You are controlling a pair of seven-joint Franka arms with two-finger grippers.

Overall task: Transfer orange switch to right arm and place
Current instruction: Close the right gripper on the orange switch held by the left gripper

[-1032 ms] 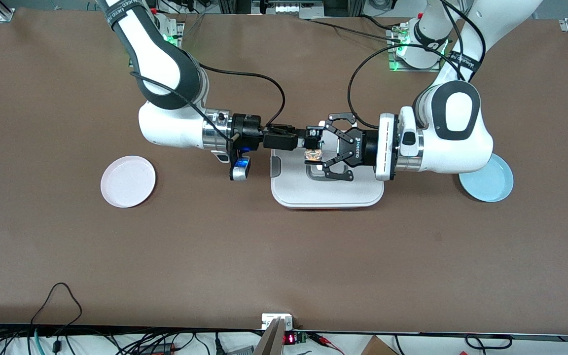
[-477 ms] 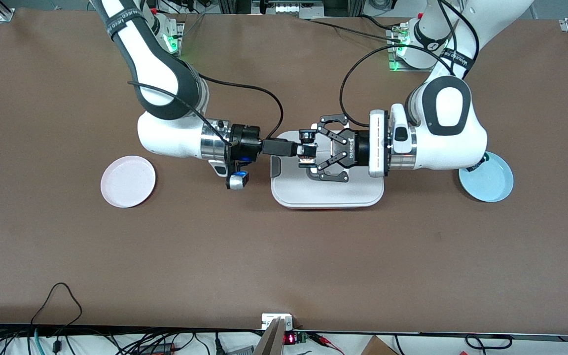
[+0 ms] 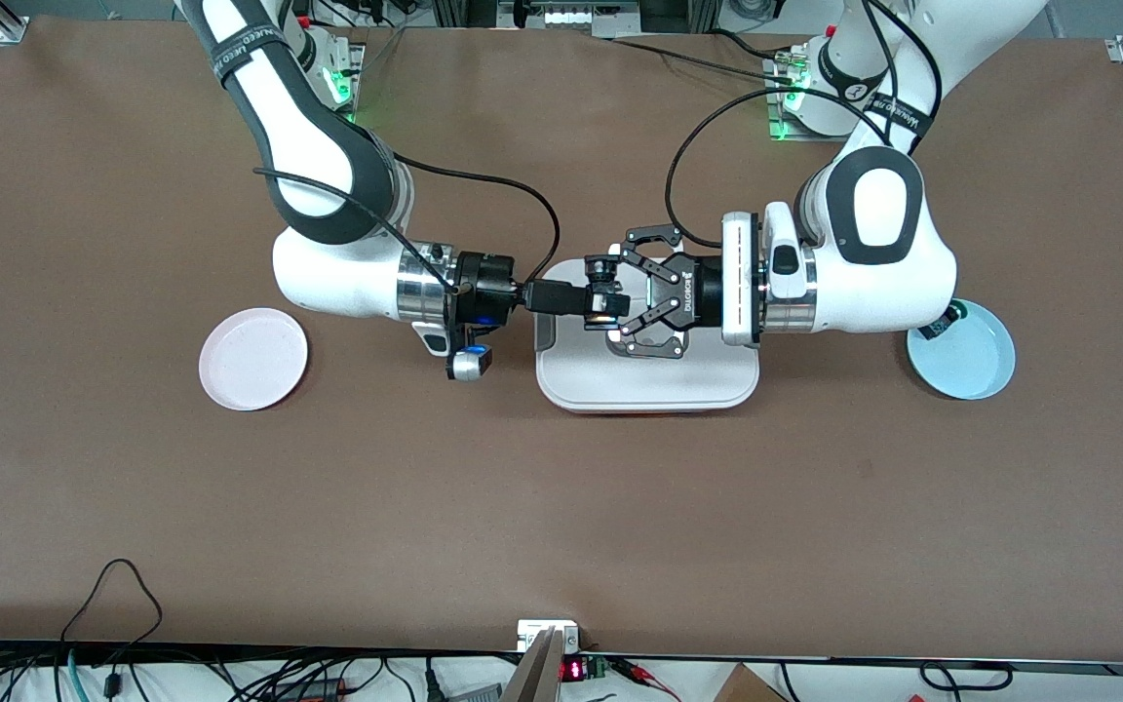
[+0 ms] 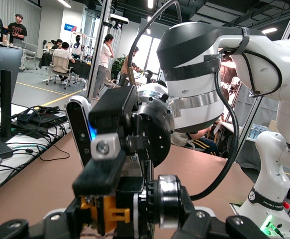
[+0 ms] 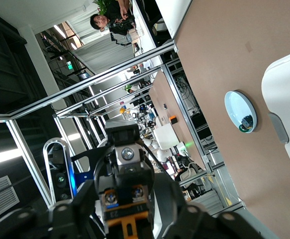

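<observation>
The left gripper is reaching in level from the left arm's end of the table and is hanging over the white tray, its linkage fingers clenched on the orange switch. The switch is sitting up in the air at those fingertips, over the part of the tray toward the right arm's end and clear of its surface. The right gripper is pointing straight at it from the right arm's end, also level, and is meeting the left gripper nose to nose over the same part of the tray, with its tip right at the switch. Whether it is gripping the switch or only touching it, I cannot tell. The left wrist view is showing the switch's orange face low down, just under the right gripper's black body and blue light. The tray is lying in the middle of the table. A pink plate is lying well apart from it toward the right arm's end. A blue plate is lying toward the left arm's end, partly under the left arm, and is holding a small green-capped part near its rim.
</observation>
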